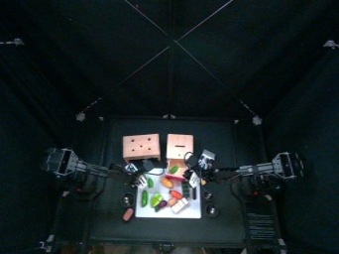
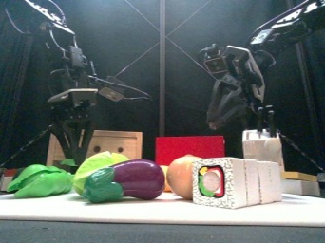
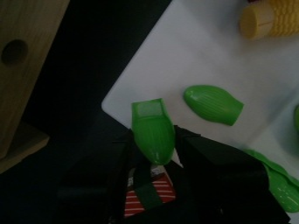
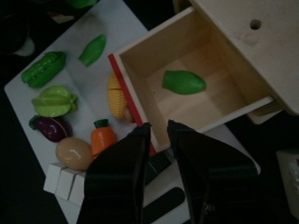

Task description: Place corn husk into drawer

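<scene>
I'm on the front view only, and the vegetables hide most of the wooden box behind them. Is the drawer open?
Observer: Yes. The right wrist view shows the drawer pulled out, with its inside in plain sight.
Operator: Anything in it?
Observer: One green husk piece lies on its floor.
Operator: Any husk left outside?
Observer: Yes. The left wrist view shows a second husk piece lying on the white board, apart from the corn.
</scene>
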You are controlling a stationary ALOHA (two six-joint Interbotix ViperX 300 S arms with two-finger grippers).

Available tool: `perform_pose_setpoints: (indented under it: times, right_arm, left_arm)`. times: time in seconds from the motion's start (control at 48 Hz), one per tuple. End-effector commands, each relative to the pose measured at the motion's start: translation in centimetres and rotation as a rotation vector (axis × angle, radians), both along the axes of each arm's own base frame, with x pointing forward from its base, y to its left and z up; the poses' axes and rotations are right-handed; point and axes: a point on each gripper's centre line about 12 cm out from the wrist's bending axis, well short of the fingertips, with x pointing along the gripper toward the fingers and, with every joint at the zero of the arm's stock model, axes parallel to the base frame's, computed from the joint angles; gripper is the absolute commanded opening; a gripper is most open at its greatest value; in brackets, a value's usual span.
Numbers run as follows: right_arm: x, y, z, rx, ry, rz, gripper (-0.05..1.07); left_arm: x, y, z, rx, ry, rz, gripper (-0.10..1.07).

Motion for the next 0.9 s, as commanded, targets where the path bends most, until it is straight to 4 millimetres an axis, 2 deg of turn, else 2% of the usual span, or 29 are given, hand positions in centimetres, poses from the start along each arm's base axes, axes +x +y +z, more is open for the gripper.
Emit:
perform_pose_setpoints:
  times: [0.0,0.146,0.271,0.542,0.688,0.875]
  right_arm:
    - [0.0,0.2,2.3,-0.001,-0.067,0.004,0.66]
    - [-1.1,0.4,3.2,-0.015,-0.069,-0.004,0.66]
    - [-2.4,0.0,3.5,-0.026,-0.054,-0.031,0.66]
    - [-4.5,-0.3,4.1,-0.022,-0.077,-0.055,0.66]
    - [-4.9,-0.5,4.0,-0.021,-0.077,-0.061,0.66]
    - [-4.7,-0.4,3.4,-0.017,-0.067,-0.055,0.66]
  left_arm:
    - [0.5,-0.1,0.9,0.000,-0.034,-0.008,0.76]
    - [1.3,-0.3,2.2,0.035,-0.071,-0.067,0.76]
    - [2.8,-0.5,3.8,0.105,-0.122,-0.169,0.76]
    - [7.8,-0.7,7.8,0.216,-0.335,-0.335,0.76]
    - [10.9,-0.7,8.1,0.255,-0.430,-0.435,0.76]
    - [13.2,0.4,8.0,0.258,-0.462,-0.427,0.76]
